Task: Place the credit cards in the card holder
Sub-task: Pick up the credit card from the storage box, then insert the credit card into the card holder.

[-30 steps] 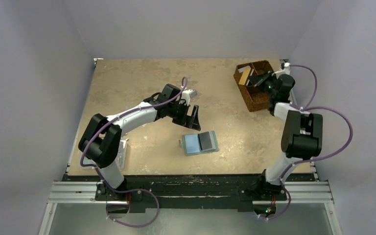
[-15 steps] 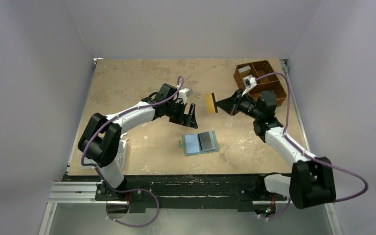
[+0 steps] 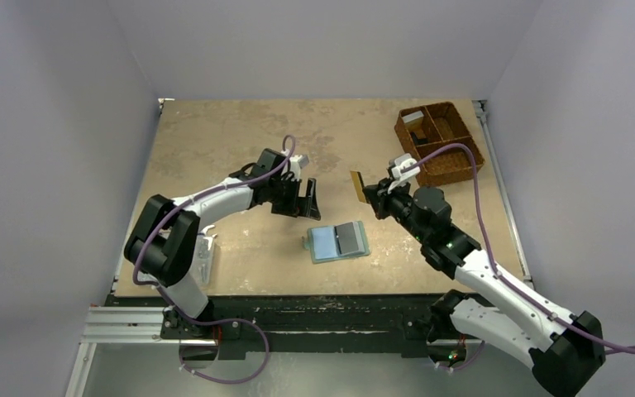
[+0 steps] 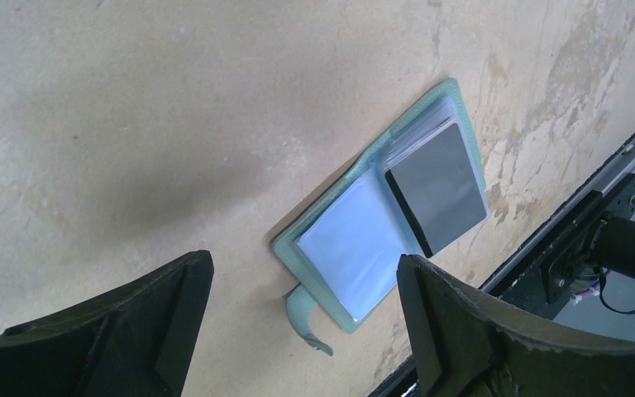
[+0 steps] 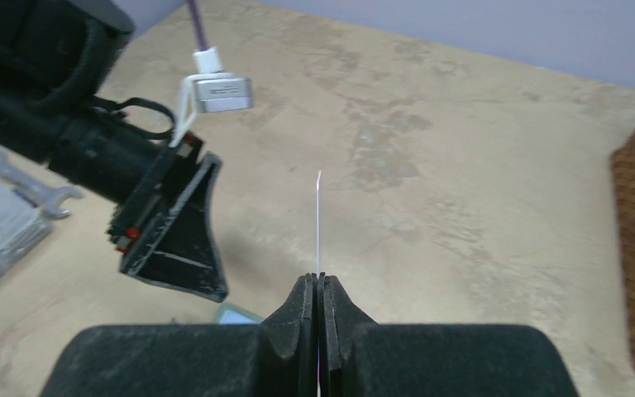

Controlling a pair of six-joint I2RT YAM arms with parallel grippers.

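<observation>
The card holder (image 3: 339,241) lies open on the table, pale blue-green inside, with a dark grey card (image 3: 349,238) in its right half; it also shows in the left wrist view (image 4: 380,223), strap curled at its near edge. My right gripper (image 3: 372,195) is shut on a tan-orange credit card (image 3: 355,184), held on edge above the table, up and right of the holder. In the right wrist view the card (image 5: 318,223) shows only as a thin edge rising from the closed jaws (image 5: 318,285). My left gripper (image 3: 307,201) is open and empty, just up-left of the holder.
A brown woven divided basket (image 3: 440,142) stands at the back right with small items in it. A clear plastic box and a wrench (image 5: 33,194) lie by the left arm's base. The table's near edge has a black rail (image 3: 322,310).
My right arm has swung from the basket toward the table's middle, carrying the tan-orange card up and toward the holder. My left gripper has drifted slightly left and nearer.
</observation>
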